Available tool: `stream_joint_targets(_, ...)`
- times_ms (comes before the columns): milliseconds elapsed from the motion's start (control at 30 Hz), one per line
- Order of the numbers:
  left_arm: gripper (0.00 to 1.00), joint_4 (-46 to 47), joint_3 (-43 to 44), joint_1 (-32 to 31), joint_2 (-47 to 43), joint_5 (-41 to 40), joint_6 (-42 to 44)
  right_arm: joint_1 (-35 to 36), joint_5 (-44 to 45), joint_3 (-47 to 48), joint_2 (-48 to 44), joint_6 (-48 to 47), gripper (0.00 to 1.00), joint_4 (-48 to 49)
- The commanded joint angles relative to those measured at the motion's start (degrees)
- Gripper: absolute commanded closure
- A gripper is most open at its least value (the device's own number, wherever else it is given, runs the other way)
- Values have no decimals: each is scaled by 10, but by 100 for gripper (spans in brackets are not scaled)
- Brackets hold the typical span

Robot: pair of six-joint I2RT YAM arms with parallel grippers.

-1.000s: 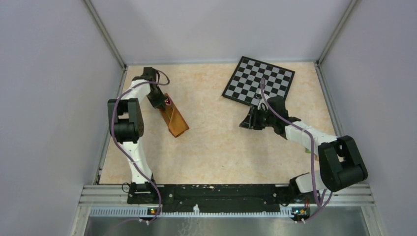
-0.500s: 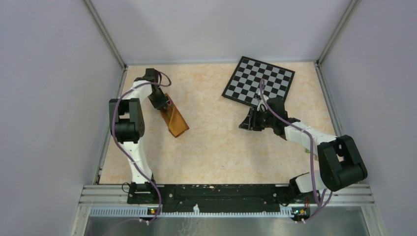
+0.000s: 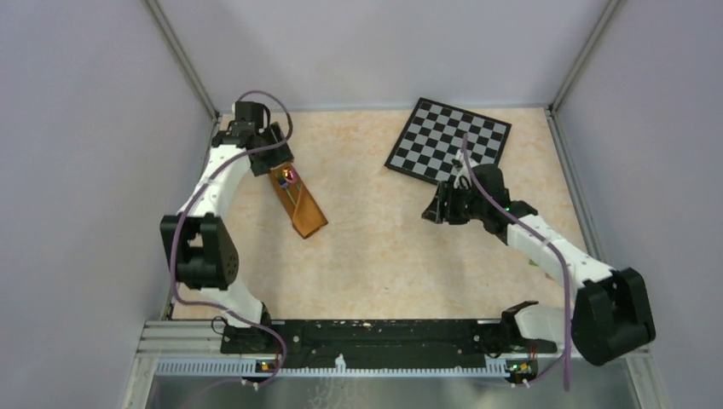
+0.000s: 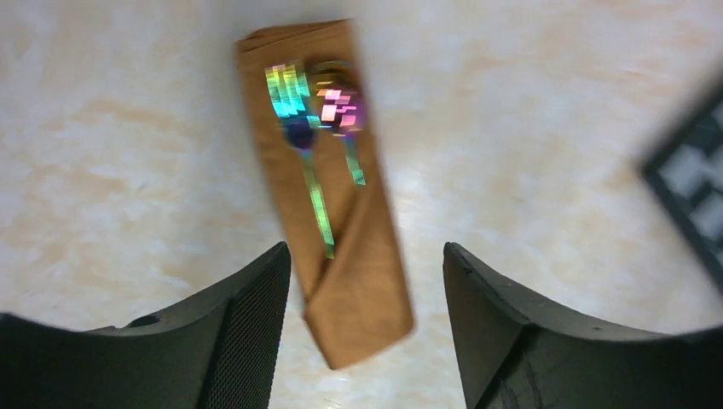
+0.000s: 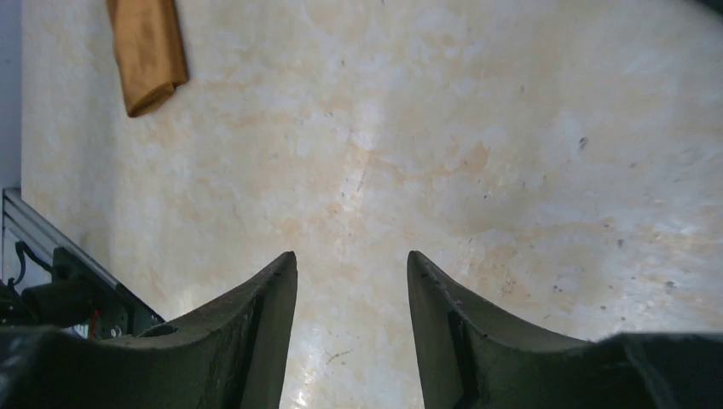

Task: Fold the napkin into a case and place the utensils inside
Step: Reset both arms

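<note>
The napkin lies folded into a narrow rust-brown case (image 3: 300,204) (image 4: 351,256) on the left half of the table. The utensils sit in it: the fork (image 4: 294,102) and the spoon (image 4: 339,100) show their shiny heads at the open far end, and their handles run under the diagonal flap. My left gripper (image 3: 279,164) (image 4: 367,249) hovers open above the case's far end with nothing between its fingers. My right gripper (image 3: 434,210) (image 5: 351,256) stands open over bare table near the middle right. The case's closed end (image 5: 149,51) shows far off in the right wrist view.
A black-and-grey checkered board (image 3: 449,141) (image 4: 695,187) lies at the back right, just beyond the right wrist. Grey walls enclose the table on three sides. The arm bases and a metal rail (image 3: 384,336) run along the near edge.
My left gripper has opened, let go at the case's far end and drawn back up toward the far-left corner, uncovering the utensil heads. The right gripper has opened wider and shifted slightly right.
</note>
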Motion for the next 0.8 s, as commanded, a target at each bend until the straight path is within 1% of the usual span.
stream_joint_targets(0, 27, 92, -22, -86, -158, 84, 65, 6, 115, 93, -125, -41, 46, -135)
stream_joint_targets(33, 26, 116, -24, -109, -186, 106, 78, 6, 136, 115, -149, -49, 43, -172)
stream_joint_targets(100, 24, 172, -25, -149, -237, 158, 100, 6, 172, 164, -187, -66, 32, -223)
stream_joint_targets(167, 14, 244, -30, -172, -293, 224, 115, 6, 198, 219, -215, -87, 28, -265)
stream_joint_targets(200, 4, 277, -35, -180, -319, 247, 122, 6, 206, 249, -228, -95, 27, -283)
stream_joint_targets(233, 2, 310, -41, -184, -341, 260, 129, 6, 225, 275, -241, -105, 26, -296)
stream_joint_targets(267, 1, 332, -42, -185, -365, 270, 142, 6, 238, 316, -251, -114, 26, -309)
stream_joint_targets(367, 1, 345, -18, -185, -421, 274, 192, 6, 254, 399, -280, -142, 25, -333)
stream_joint_targets(400, 1, 345, -10, -185, -435, 274, 211, 6, 258, 422, -287, -149, 24, -338)
stream_joint_targets(467, 2, 354, -7, -185, -464, 272, 220, 6, 269, 455, -304, -158, 23, -339)
stream_joint_targets(600, 2, 384, -23, -185, -502, 277, 213, 6, 305, 463, -342, -149, 22, -312)
stream_joint_targets(700, 2, 385, -22, -185, -509, 291, 206, 6, 331, 444, -372, -130, 21, -290)
stream_joint_targets(767, 2, 383, -21, -185, -509, 298, 201, 6, 341, 441, -376, -130, 21, -289)
